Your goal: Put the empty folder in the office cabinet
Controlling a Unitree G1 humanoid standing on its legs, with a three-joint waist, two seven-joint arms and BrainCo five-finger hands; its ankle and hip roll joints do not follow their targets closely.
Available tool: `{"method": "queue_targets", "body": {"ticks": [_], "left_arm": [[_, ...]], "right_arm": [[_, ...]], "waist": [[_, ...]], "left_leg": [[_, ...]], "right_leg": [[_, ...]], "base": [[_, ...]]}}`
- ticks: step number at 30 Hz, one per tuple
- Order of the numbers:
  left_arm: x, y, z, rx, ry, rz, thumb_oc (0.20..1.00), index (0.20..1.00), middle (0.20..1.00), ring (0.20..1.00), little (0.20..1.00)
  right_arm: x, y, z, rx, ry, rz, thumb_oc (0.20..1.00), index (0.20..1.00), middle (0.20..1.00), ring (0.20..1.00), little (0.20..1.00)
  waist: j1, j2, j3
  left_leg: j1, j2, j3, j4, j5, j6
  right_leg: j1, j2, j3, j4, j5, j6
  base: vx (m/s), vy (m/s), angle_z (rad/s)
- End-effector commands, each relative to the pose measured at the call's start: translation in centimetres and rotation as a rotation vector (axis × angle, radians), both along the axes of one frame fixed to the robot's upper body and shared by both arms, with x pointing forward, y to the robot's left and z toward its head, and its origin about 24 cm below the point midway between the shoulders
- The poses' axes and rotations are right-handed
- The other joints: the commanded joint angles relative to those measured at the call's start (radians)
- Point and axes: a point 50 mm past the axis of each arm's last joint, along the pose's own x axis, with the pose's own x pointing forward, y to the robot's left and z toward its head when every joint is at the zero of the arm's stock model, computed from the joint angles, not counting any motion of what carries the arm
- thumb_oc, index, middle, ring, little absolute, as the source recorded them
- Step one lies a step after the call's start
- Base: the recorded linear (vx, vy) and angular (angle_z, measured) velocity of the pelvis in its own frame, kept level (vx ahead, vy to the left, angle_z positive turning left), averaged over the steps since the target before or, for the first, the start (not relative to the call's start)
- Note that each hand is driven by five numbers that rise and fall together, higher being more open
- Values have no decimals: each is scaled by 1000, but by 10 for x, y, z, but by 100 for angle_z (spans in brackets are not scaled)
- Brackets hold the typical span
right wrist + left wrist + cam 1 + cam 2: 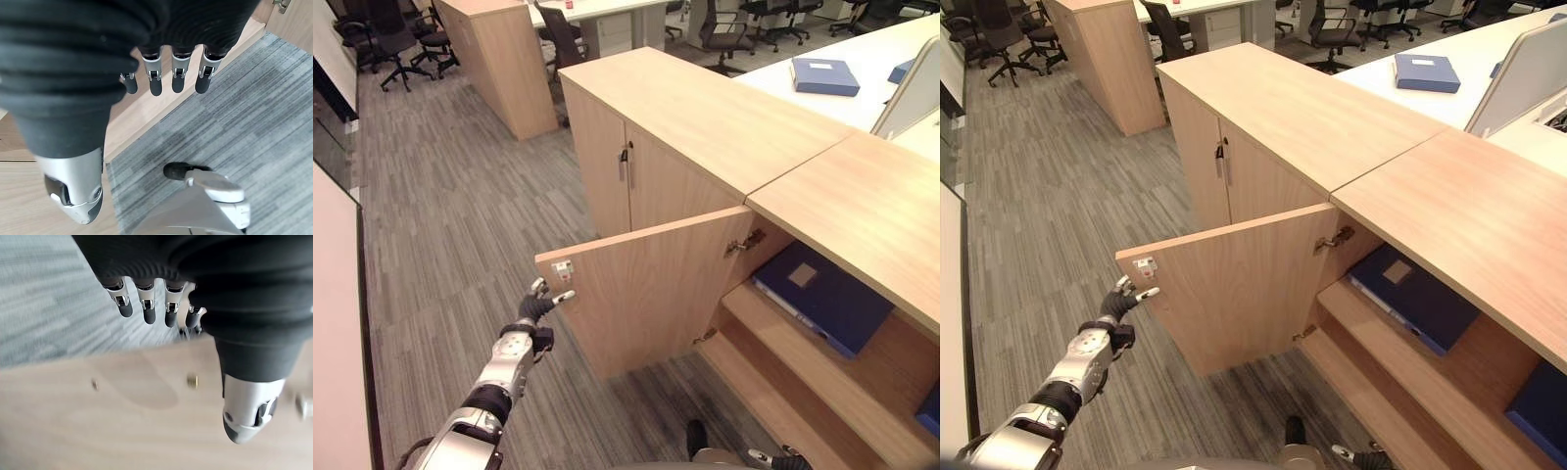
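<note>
Beside the open cabinet door (641,294), left hand (541,305) reaches for its edge, fingers relaxed, to swing it; blue folder (824,296) lies shelved inside. Right wrist view: right hand (73,117), fingers loosely straight, idle above carpet (244,112).

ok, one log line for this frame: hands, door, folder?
left robot hand: open, at free edge of cabinet door | door: open | right robot hand: open, idle | blue folder: flat on cabinet shelf

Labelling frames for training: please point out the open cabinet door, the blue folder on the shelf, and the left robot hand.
open cabinet door (646,294): left eye view, inner face.
blue folder (822,294): left eye view, cover.
left robot hand (536,307): left eye view, back.
</note>
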Motion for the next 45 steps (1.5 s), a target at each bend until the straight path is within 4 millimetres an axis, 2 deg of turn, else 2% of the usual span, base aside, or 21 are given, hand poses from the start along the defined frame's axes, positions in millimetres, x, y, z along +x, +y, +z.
{"method": "queue_targets", "body": {"ticks": [1,7,13,19,20,24,25,26,30,31,32,34,35,36,38,40,41,42,45], "left_arm": [[25,8,29,46,-111,-11,1000,1000,1000,1000,1000],[19,-9,22,-9,-106,-78,1000,1000,1000,1000,1000],[11,-30,33,-79,-171,-232,1000,1000,1000,1000,1000],[0,-31,40,-82,-196,-325,1000,1000,1000,1000,1000],[-5,-29,43,-37,-199,-385,1000,1000,1000,1000,1000],[-14,-20,38,-3,-159,-422,1000,1000,1000,1000,1000],[-17,-15,36,6,-146,-422,1000,1000,1000,1000,1000],[-17,-15,36,6,-146,-422,1000,1000,1000,1000,1000],[-21,-9,39,8,-162,-411,1000,1000,1000,1000,1000],[-22,-8,40,7,-164,-409,1000,1000,1000,1000,1000],[-27,-5,43,11,-169,-419,1000,1000,1000,1000,1000],[-35,1,47,12,-177,-424,1000,1000,1000,1000,1000],[-41,6,46,12,-167,-419,1000,1000,1000,1000,1000],[-44,10,46,11,-160,-418,1000,1000,1000,1000,1000],[-54,18,42,11,-135,-402,1000,1000,1000,1000,1000],[-59,19,40,0,-126,-397,1000,1000,1000,1000,1000],[-62,20,37,-7,-119,-389,1000,1000,1000,1000,1000],[-66,21,35,-25,-117,-363,1000,1000,1000,1000,1000],[-68,21,30,-44,-103,-347,1000,1000,1000,1000,1000]], "right_arm": [[10,-6,3,-26,-8,18,1000,1000,1000,1000,1000],[16,-7,4,-23,-16,21,1000,1000,1000,1000,1000],[24,-7,5,-11,-30,25,1000,1000,1000,1000,1000],[28,-8,7,-4,-43,21,1000,1000,1000,1000,1000],[28,-10,7,-2,-49,8,1000,1000,1000,1000,1000],[30,-11,9,8,-69,-16,1000,1000,1000,1000,1000],[40,-12,12,9,-102,-27,1000,1000,1000,1000,1000],[40,-12,12,9,-102,-27,1000,1000,1000,1000,1000],[64,-8,19,16,-179,-18,1000,1000,1000,1000,1000],[65,-6,19,22,-184,-17,1000,1000,1000,1000,1000],[67,-2,18,29,-185,-11,1000,1000,1000,1000,1000],[66,0,17,31,-175,2,1000,1000,1000,1000,1000],[64,1,16,32,-166,10,1000,1000,1000,1000,1000],[63,2,15,34,-159,13,1000,1000,1000,1000,1000],[58,1,13,31,-131,18,1000,1000,1000,1000,1000],[51,-1,11,27,-108,11,1000,1000,1000,1000,1000],[47,-3,10,21,-95,12,1000,1000,1000,1000,1000],[47,-8,12,2,-86,33,1000,1000,1000,1000,1000],[46,-9,12,-6,-79,59,1000,1000,1000,1000,1000]], "waist": [[-27,4,26],[-18,1,31],[0,1,39],[12,-1,46],[15,0,48],[16,0,52],[14,0,71],[15,0,69],[16,5,106],[25,11,114],[60,32,129],[88,34,123],[98,26,118],[108,19,106],[132,2,97],[137,1,85],[134,7,83],[123,28,85],[111,43,87]], "left_leg": [[-37,27,2,3,-1,-65],[-42,25,-3,3,1,-62],[-49,22,-15,3,4,-58],[-52,18,-17,3,2,-53],[-56,15,-16,3,3,-51],[-67,10,-10,3,5,-49],[-86,7,0,3,7,-45],[-88,7,2,3,7,-45],[-153,28,78,12,29,-37],[-159,38,100,17,35,-36],[-173,62,159,41,43,-29],[-186,75,220,60,51,-18],[-185,76,248,64,51,-12],[-176,70,254,61,34,-16],[-179,68,286,73,37,-17],[-187,64,300,86,43,-25],[-184,68,302,89,47,-29],[-182,82,308,89,63,-48],[-178,96,308,88,78,-65]], "right_leg": [[160,-59,-16,19,-150,99],[158,-59,-20,23,-151,98],[154,-64,-29,39,-154,97],[146,-70,-35,50,-152,101],[140,-74,-34,56,-150,105],[123,-83,-31,65,-145,112],[87,-88,-27,75,-132,122],[84,-88,-25,76,-132,122],[-37,-94,-31,156,-97,146],[-48,-103,-60,190,-107,145],[-22,-146,-209,290,-178,118],[23,-179,-318,360,-209,88],[40,-193,-332,383,-213,87],[66,-196,-325,394,-226,109],[116,-194,-334,323,-208,117],[154,-165,-320,228,-227,119],[165,-152,-310,198,-230,117],[169,-128,-287,144,-231,112],[184,-102,-270,94,-233,100]], "base": [[0,0,0],[0,0,0],[-6,12,3],[-1,20,2],[-4,45,0],[-36,52,-2],[-109,51,-8],[-192,46,-17],[-213,12,-65],[-261,64,-140],[-247,86,-129],[-179,51,-99],[-31,-10,-98],[-11,-47,-106],[-34,-92,-108],[-24,-126,-106],[9,-172,-116],[5,-123,-83],[-34,-130,-33]]}}
